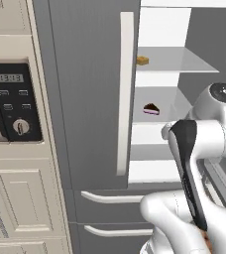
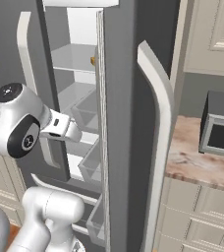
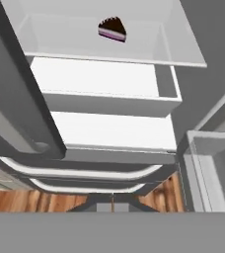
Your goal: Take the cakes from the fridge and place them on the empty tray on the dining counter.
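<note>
Chocolate wedge (image 3: 112, 29), tip pointing right

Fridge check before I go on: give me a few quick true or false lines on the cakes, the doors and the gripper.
1. The fridge's right door stands open. True.
2. The chocolate wedge sits on the top shelf. False: it lies one shelf below the tan block.
3. The gripper holds a cake. False: it is shut on nothing.
4. Both cakes rest on glass shelves inside. True.
5. The left door is open. False: it is closed.
</note>
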